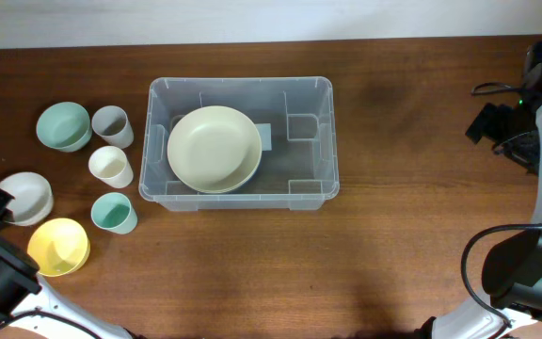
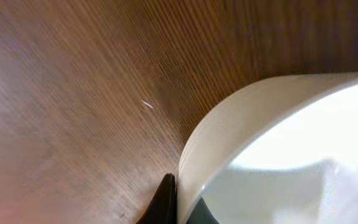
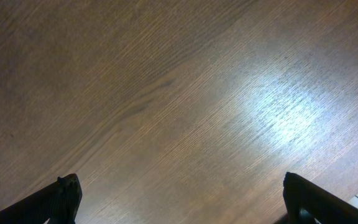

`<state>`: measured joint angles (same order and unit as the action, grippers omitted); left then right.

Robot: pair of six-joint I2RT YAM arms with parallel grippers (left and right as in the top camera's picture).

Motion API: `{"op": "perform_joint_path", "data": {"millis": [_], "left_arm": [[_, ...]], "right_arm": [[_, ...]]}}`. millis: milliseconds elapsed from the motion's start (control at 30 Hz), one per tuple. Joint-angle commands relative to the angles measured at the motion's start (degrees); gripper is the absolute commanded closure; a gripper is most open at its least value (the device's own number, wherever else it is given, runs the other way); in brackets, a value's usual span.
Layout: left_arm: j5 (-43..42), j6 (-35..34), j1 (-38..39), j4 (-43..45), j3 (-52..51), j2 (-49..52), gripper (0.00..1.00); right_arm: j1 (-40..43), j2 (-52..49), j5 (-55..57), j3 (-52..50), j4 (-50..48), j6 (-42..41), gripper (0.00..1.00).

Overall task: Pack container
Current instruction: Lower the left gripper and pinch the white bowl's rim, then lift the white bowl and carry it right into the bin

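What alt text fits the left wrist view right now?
The left tool is shut on the rim of a white bowl, one dark finger outside its wall and one inside. Brown wooden table fills the rest of the frame.

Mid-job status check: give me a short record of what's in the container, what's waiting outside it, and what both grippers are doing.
container: one cream bowl inside, toward its left end
waiting left of container: green bowl, grey cup, cream cup, teal cup, yellow bowl
left gripper: jaws closed on the rim of the white bowl
right gripper: jaws wide open, holding nothing, over bare table
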<state>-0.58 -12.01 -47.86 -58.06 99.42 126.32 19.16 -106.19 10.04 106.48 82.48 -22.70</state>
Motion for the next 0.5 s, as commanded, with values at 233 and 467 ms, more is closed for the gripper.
{"op": "perform_joint_path", "data": {"millis": [233, 467], "left_arm": [[-6.12, 2.01, -0.22, -12.24, 24.68, -0.72, 0.99], [-36.79, 13.16, 5.33, -15.10, 37.88, -5.66, 0.99]], "right_arm": [[0.37, -0.11, 0.74, -0.09, 0.02, -0.46, 0.01], [0.37, -0.11, 0.76, -0.09, 0.02, -0.46, 0.01]]}}
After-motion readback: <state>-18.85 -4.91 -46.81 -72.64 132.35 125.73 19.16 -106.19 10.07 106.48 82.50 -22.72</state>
